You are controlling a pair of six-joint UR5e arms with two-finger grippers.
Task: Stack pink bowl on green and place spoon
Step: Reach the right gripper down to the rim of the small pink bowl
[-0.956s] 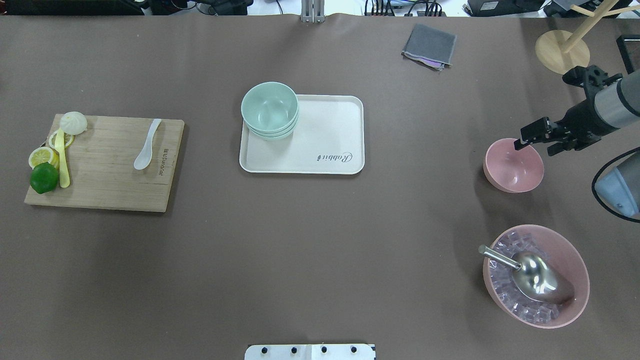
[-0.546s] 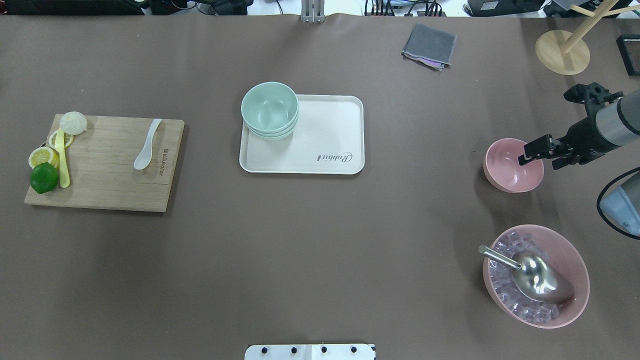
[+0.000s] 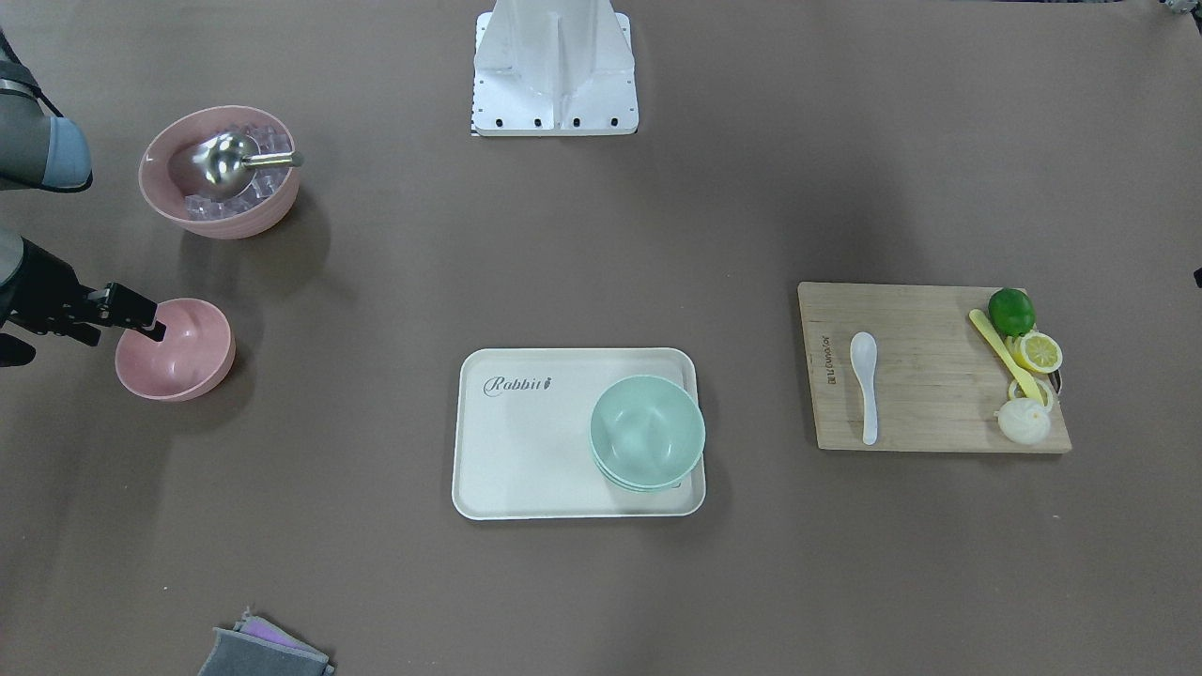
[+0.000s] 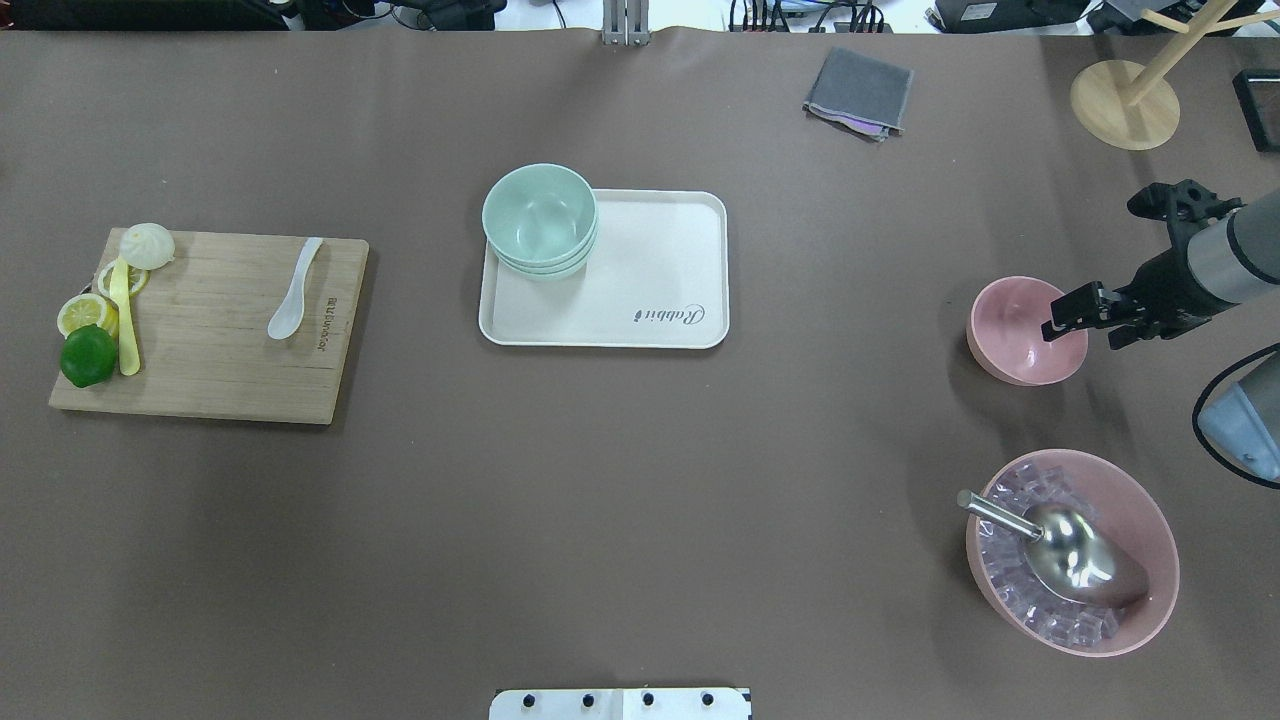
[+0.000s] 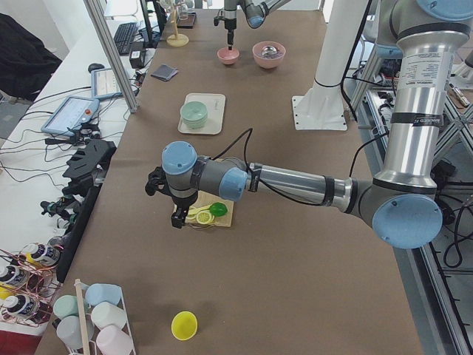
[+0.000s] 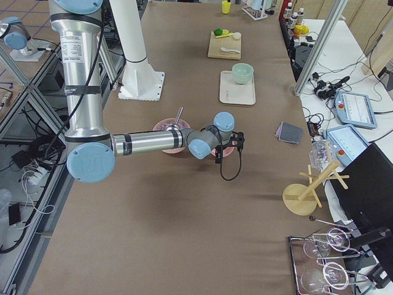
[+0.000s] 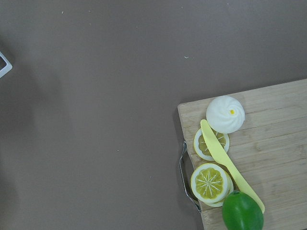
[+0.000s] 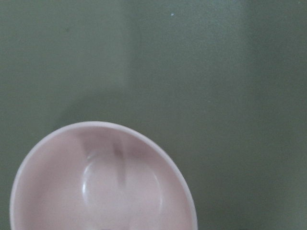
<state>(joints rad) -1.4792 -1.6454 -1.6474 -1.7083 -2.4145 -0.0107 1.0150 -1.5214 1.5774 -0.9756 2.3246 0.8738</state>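
Note:
The small pink bowl (image 4: 1015, 335) stands on the table at the right and also shows in the front view (image 3: 178, 352) and the right wrist view (image 8: 96, 182). My right gripper (image 4: 1082, 333) is open at the bowl's right rim, with one finger (image 3: 141, 317) over the inside and the other outside. The green bowl (image 4: 538, 215) tops a nested stack on the cream tray's (image 4: 660, 270) far left corner. The white spoon (image 4: 293, 292) lies on the cutting board (image 4: 220, 340) at the left. My left gripper (image 5: 177, 214) hovers by the board's outer end; I cannot tell whether it is open or shut.
A larger pink bowl (image 4: 1165, 540) with ice cubes and a metal scoop (image 4: 1075, 560) stands nearer the robot than the small one. A lime (image 4: 88, 355), lemon slices, a bun (image 4: 147, 245) and a yellow utensil (image 4: 125, 320) lie on the board. A grey cloth (image 4: 860, 92) and a wooden stand (image 4: 1125, 100) are at the far right.
My right gripper has moved from the pink bowl's far rim toward the robot, to the bowl's right rim. The bowl, spoon and green stack have not moved.

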